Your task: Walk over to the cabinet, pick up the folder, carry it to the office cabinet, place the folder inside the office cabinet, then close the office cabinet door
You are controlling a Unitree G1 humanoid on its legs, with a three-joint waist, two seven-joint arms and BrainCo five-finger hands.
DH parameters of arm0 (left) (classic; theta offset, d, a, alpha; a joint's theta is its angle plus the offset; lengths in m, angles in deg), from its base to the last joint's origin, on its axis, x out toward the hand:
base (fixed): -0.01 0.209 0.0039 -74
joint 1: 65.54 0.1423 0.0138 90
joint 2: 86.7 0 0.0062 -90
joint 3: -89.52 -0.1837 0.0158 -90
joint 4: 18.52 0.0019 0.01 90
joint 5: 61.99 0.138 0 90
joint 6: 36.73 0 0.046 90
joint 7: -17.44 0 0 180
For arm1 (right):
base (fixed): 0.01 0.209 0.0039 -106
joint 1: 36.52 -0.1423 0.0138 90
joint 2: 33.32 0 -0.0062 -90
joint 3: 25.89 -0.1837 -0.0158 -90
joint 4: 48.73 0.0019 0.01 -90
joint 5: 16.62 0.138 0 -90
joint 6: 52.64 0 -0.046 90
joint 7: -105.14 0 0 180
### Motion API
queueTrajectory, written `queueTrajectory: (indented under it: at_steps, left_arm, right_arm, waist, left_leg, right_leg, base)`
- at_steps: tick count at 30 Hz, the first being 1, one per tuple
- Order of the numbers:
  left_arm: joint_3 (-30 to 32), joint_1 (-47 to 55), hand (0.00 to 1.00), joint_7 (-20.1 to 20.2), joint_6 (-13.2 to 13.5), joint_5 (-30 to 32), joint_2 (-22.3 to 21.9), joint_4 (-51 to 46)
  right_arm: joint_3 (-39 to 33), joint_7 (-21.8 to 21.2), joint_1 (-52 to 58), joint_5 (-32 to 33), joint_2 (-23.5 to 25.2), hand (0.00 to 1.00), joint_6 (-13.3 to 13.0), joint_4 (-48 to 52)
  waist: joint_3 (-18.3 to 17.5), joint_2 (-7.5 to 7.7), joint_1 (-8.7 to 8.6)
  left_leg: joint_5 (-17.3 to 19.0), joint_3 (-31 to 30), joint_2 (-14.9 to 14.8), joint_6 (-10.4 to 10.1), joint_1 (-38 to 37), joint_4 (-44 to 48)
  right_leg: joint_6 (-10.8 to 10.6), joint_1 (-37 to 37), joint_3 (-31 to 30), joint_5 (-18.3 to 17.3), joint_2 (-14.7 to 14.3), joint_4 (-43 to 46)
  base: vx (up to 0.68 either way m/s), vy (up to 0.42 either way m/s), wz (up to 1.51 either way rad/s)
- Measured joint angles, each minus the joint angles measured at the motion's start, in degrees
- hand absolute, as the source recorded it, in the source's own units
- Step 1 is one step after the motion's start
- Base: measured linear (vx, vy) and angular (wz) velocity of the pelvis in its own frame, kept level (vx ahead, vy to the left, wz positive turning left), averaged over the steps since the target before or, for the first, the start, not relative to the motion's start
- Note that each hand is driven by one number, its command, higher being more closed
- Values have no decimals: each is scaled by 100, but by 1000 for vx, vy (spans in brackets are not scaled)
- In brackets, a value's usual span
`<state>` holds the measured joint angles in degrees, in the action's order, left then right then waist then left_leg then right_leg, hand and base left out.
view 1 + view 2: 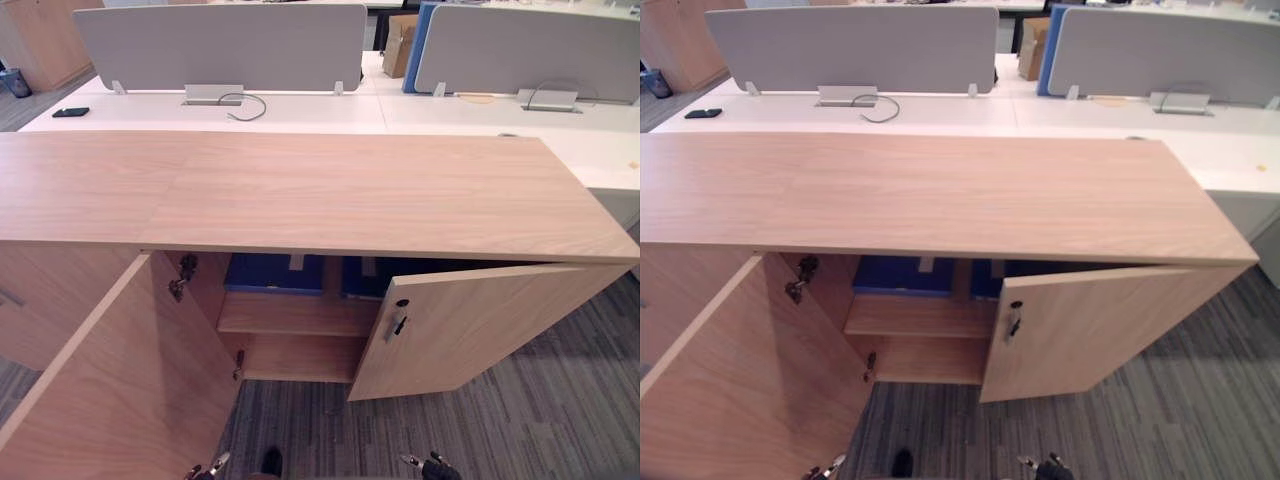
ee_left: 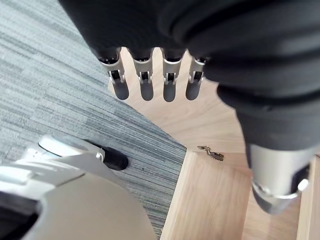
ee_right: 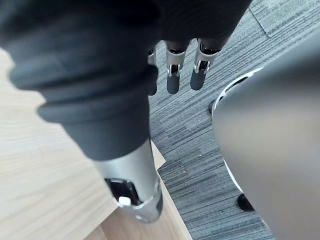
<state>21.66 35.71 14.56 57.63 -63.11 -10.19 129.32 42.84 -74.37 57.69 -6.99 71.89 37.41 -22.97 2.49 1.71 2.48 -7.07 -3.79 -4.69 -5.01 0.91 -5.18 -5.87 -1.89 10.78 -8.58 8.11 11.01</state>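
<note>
Left eye view: the office cabinet [image 1: 320,190] stands ahead of both robot hands. Its left door [image 1: 110,380] stands wide open just beside the left robot hand [image 1: 213,464], and its right door [image 1: 470,320] is half open ahead of the right robot hand [image 1: 432,466]. The blue folder [image 1: 275,272] lies on the upper shelf [image 1: 300,315], ahead of and above the hands. Its long axis seems to run side to side with a long edge facing out, though the shadow there leaves this unsure. Both hands hang empty, fingers [image 2: 145,87] straight and slightly spread. The likely risks are fingers slipping off a door edge or snagging the hinge [image 2: 211,153], and a door jamming against any overhanging folder.
</note>
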Motion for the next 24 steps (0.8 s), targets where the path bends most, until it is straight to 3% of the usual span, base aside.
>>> queueTrajectory:
  at_steps: [9,14,17,19,20,22,23,24]
  left_arm:
    - [-296,29,0,10,19,-24,133,124]
    - [-386,39,0,20,18,-253,169,98]
    - [-400,36,0,20,7,-398,153,16]
    - [-436,29,0,19,-9,-427,183,-118]
    - [-445,5,0,20,-9,-451,196,-168]
    - [-552,-5,0,21,-16,-550,214,-277]
    - [-551,55,0,16,-21,-592,195,-272]
    - [-603,158,0,17,-37,-598,148,-266]
  right_arm:
    - [-872,-34,-12,275,149,0,-15,-185]
    - [-834,-29,-92,274,169,0,-32,-175]
    - [-743,-24,-145,269,174,0,-37,-143]
    - [-614,4,-163,266,176,0,-39,-52]
    - [-611,12,-198,266,196,0,-35,-57]
    - [-613,25,-386,276,135,0,-28,-59]
    - [-611,25,-421,279,118,0,-30,-52]
    - [-590,20,-458,320,91,0,-38,-31]
  waist:
    - [-62,-6,-89]
    - [51,-14,-107]
    - [159,-30,-77]
    - [293,18,-158]
    - [337,82,-180]
    - [522,55,-125]
    - [529,30,-125]
    - [520,-62,-131]
  left_leg:
    - [13,-285,12,-121,16,-5]
    - [-148,-805,-23,-219,194,-8]
    - [-189,-962,-32,-170,282,-9]
    - [29,-79,-122,158,498,31]
    - [103,346,-139,211,618,213]
    - [482,2205,-571,535,1216,2027]
    - [600,2546,-692,654,1238,2523]
    - [986,2993,-901,609,1220,3088]
  right_leg:
    - [46,531,392,169,-111,-561]
    - [95,705,935,157,-205,-569]
    - [124,777,1212,148,-197,-531]
    - [143,875,1839,146,-58,-546]
    - [148,873,2052,149,28,-565]
    - [137,896,2465,149,355,-378]
    - [124,903,2505,143,411,-315]
    - [76,909,2552,112,448,-222]
  base:
    - [115,-18,22]
    - [-38,-42,49]
    - [-97,-26,65]
    - [-136,11,117]
    - [-118,94,147]
    - [-56,207,99]
    - [68,198,45]
    - [115,265,55]
